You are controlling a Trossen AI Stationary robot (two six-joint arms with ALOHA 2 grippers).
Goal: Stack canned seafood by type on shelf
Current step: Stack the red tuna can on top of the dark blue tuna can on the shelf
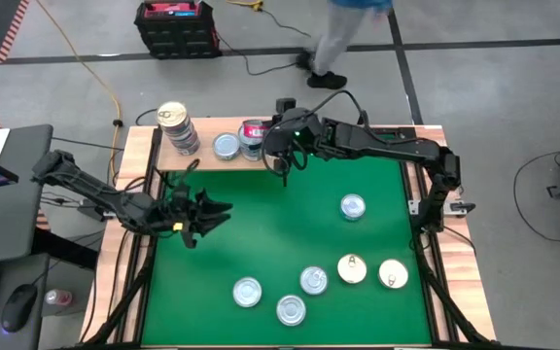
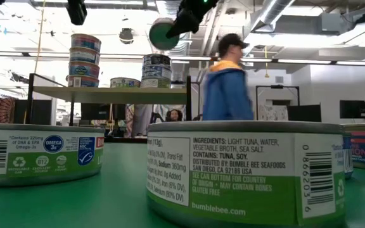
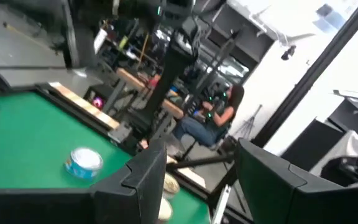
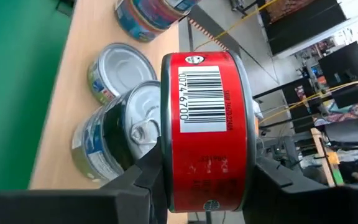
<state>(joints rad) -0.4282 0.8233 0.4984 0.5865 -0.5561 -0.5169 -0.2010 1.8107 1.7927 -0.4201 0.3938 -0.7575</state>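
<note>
The shelf [image 1: 202, 157] is a pale wood board at the mat's far left, raised on legs in the low view [image 2: 125, 92]. On it stand a tall stack of tins [image 1: 176, 126], a single tin [image 1: 227, 146] and a short stack [image 4: 120, 140]. My right gripper [image 1: 263, 138] hovers over the short stack, shut on a red-labelled tin [image 4: 207, 130]. My left gripper [image 1: 207, 209] is open above the mat's left side, with nothing between its fingers [image 3: 142, 180]. Several more tins [image 1: 313, 280] lie flat on the green mat. My right gripper pinches the red-labelled tin between its two fingers [image 4: 143, 177], one on each flat face. The fingers come from the table's right, slanting slightly down. The tin stands on edge, its barcoded side wall [image 4: 199, 99] toward the wrist camera, lifted clear above the shelf's tins [image 2: 163, 33].
One tin [image 1: 353, 206] lies apart at mid-right; the others cluster near the front edge [image 1: 291, 309]. The mat's middle [image 1: 280, 224] is bare. A person [image 1: 348, 39] walks beyond the table's far edge. A wooden rim [image 1: 129, 243] frames the mat.
</note>
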